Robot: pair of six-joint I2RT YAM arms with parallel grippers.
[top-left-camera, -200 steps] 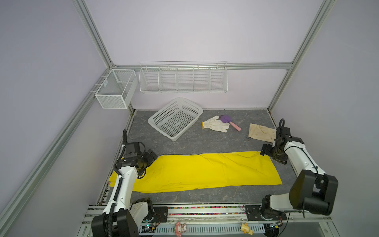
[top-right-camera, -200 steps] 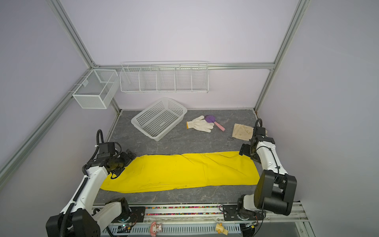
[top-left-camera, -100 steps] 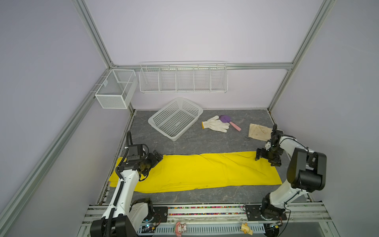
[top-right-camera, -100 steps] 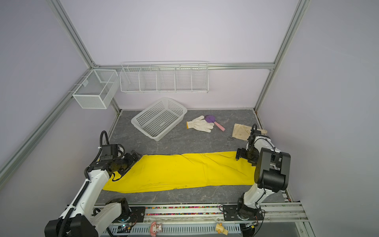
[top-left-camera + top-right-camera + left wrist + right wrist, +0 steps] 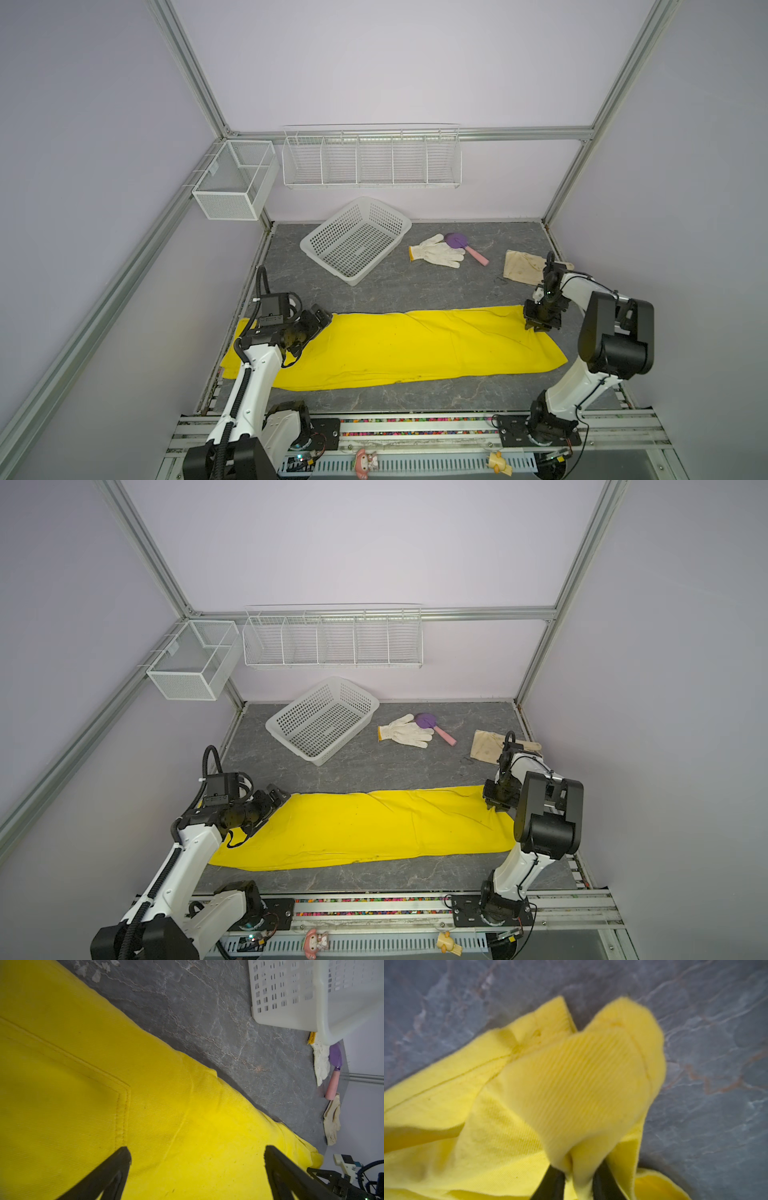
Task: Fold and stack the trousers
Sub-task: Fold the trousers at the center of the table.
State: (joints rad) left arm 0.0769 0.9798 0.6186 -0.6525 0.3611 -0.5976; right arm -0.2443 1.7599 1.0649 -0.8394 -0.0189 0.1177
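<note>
Trousers (image 5: 407, 349) lie flat, stretched across front of worktop (image 5: 415, 291) | R pincer (image 5: 578, 1178) clamped on far hem corner, prob. to lift leg end for fold | L pincer (image 5: 196, 1150) jaws apart, low over pocket end, no grip yet

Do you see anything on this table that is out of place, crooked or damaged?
Nothing looks spilled or damaged. The white basket sits crooked, turned at an angle to the wall. The purple-headed tool overlaps the fingers of the white glove rather than lying apart from it.
</note>
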